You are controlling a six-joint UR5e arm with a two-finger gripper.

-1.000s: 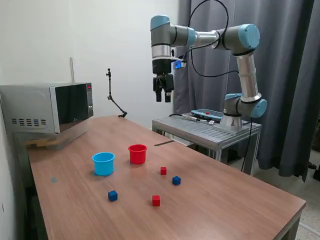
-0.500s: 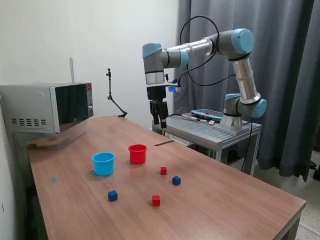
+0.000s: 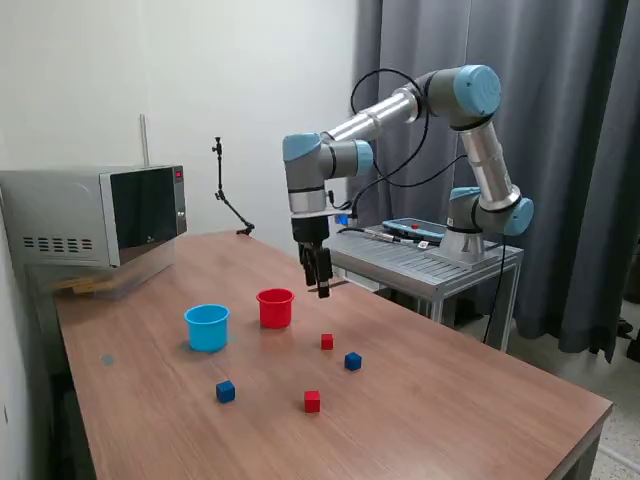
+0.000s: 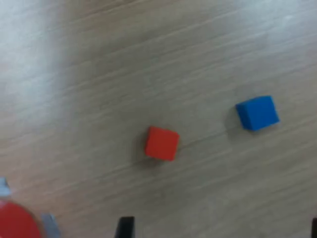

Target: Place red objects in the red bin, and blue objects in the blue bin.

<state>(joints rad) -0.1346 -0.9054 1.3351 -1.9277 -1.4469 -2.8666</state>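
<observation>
The red bin [image 3: 275,307] and the blue bin [image 3: 207,327] stand side by side on the wooden table [image 3: 450,400]. One red cube [image 3: 327,341] lies beside a blue cube [image 3: 353,361]. Nearer the front edge lie a second blue cube [image 3: 225,391] and a second red cube [image 3: 312,401]. My gripper [image 3: 320,285] hangs open and empty above the table, just to the exterior view's right of the red bin and above the farther red cube. The wrist view shows that red cube [image 4: 162,143], a blue cube [image 4: 257,113] and part of the red bin [image 4: 17,224].
A microwave [image 3: 95,215] sits at the table's far corner on the exterior view's left. A thin black stand [image 3: 228,195] rises at the back edge. The arm's base stands on a metal cart [image 3: 415,262] with a tablet [image 3: 413,230], in front of dark curtains.
The arm has moved down, bringing the gripper from high above the table to just over it beside the red bin. The cubes and bins have not moved.
</observation>
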